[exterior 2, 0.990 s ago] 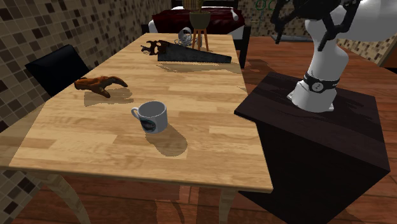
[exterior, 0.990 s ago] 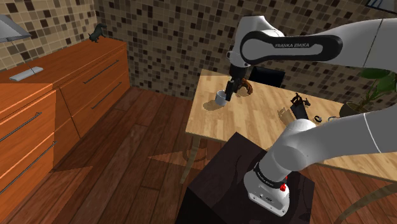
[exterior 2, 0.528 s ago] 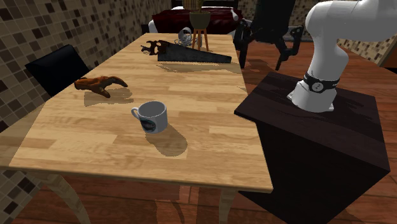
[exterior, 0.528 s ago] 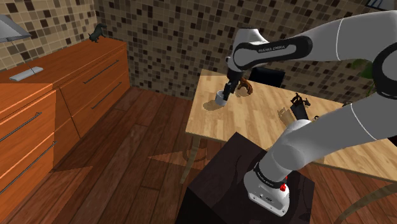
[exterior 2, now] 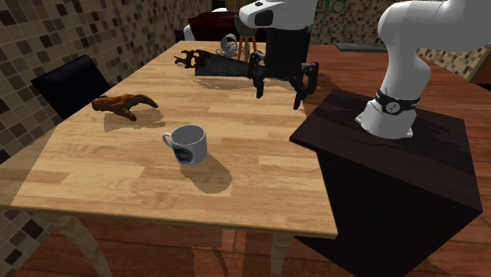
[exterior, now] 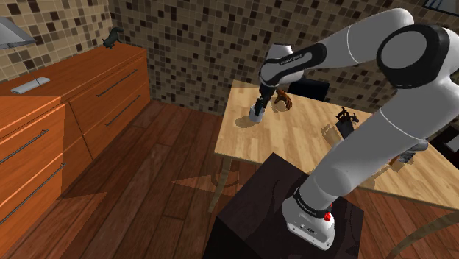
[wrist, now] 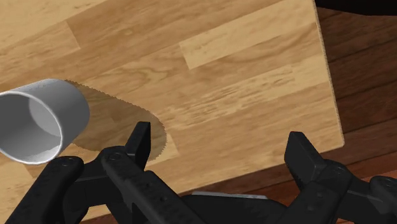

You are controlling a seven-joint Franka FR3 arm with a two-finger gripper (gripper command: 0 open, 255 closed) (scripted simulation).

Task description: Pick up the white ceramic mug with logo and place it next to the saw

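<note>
So, one white mug (exterior 2: 187, 145) with a dark logo stands upright on the bench (exterior 2: 94, 177), well apart from the one saw (exterior 2: 236, 69). One brown claw-like thing (exterior 2: 122, 105) lies nearby. The pincer (exterior 2: 278, 96) hangs spread wide and empty above the bench, off to the mug's side, not around it.

Wood table (exterior 2: 118, 185) w/ white mug (exterior 2: 188, 145), saw (exterior 2: 236, 69), brown object (exterior 2: 122, 105) on top.

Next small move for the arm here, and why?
Probably slide the open claw across until it is centred above the mug. The mug stands upright on the table, off to one side of the claw, and nothing is gripped.
</note>
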